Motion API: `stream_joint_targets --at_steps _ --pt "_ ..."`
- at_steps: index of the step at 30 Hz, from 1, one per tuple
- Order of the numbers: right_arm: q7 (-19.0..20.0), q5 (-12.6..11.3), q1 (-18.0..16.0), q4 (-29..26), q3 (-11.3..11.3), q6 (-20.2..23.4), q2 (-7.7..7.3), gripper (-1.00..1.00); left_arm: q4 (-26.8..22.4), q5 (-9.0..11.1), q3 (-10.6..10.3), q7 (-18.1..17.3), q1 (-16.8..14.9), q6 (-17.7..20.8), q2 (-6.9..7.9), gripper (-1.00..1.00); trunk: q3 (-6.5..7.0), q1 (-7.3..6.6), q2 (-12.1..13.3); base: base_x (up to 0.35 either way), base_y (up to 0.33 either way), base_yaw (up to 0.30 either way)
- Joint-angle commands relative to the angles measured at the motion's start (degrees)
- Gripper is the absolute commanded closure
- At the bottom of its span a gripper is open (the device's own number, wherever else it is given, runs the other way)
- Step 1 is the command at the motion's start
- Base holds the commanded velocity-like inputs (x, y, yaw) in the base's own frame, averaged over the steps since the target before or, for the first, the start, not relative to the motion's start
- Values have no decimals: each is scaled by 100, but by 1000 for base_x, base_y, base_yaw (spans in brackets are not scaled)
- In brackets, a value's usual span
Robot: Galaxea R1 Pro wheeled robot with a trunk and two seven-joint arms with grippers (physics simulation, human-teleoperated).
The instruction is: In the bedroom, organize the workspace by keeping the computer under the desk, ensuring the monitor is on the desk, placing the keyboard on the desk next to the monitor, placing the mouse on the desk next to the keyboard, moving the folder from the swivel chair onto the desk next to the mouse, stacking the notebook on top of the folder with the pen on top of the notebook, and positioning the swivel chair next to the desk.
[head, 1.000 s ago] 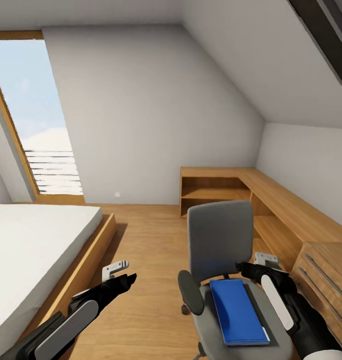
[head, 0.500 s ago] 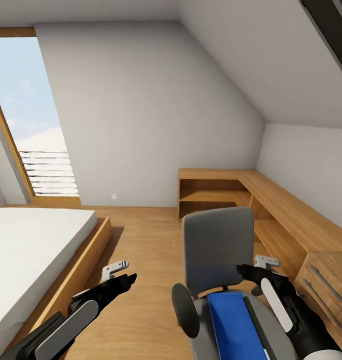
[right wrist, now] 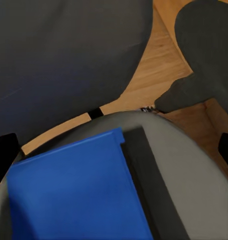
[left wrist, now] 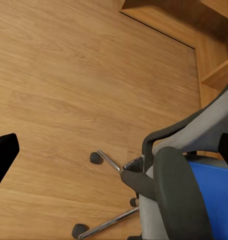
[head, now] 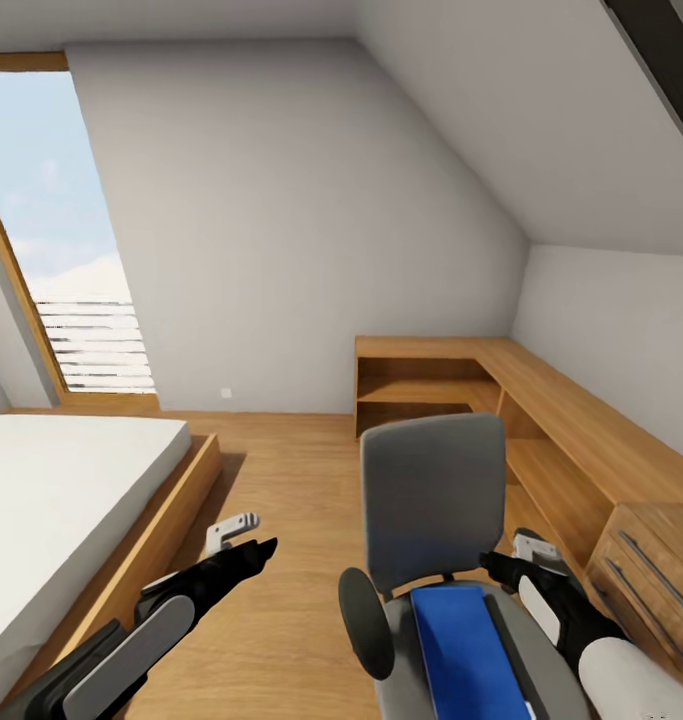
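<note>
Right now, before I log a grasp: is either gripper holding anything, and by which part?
Nothing is held. The right gripper hovers open above the folder on the swivel chair; the left gripper hangs open over the floor.

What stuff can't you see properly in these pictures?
- The folder: its near end is cut off by the head view's bottom edge.
- The dark strip beside the folder: cropped in the right wrist view, so I can't tell what it is.
- The swivel chair: in the head view its seat hides the base.
- The right gripper: the head view doesn't show whether it's open or shut.
</note>
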Motion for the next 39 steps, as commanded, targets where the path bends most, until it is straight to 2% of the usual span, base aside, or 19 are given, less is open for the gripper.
stream_joint_targets --at_steps 1,10,34,37,39 --pt "-35 -39 -15 8 18 23 -2 -100 -14 26 -10 37 -8 6 4 -100 -26 23 -47 0 0 0" --pt "-36 -91 -37 -476 -50 216 5 -100 -22 204 0 46 -8 6 12 -100 -188 221 -408 0 0 0" --pt "-35 -112 -38 -511 -47 251 2 -100 15 230 2 48 -8 6 12 -100 -618 748 -1370 0 0 0" --pt "-35 -113 -38 -511 -51 256 1 -100 33 237 91 165 -8 6 11 -100 -672 814 -1491 0 0 0" --pt "-35 -111 -38 -511 -54 257 0 -100 154 246 272 323 -8 6 6 -100 -708 858 -1571 0 0 0"
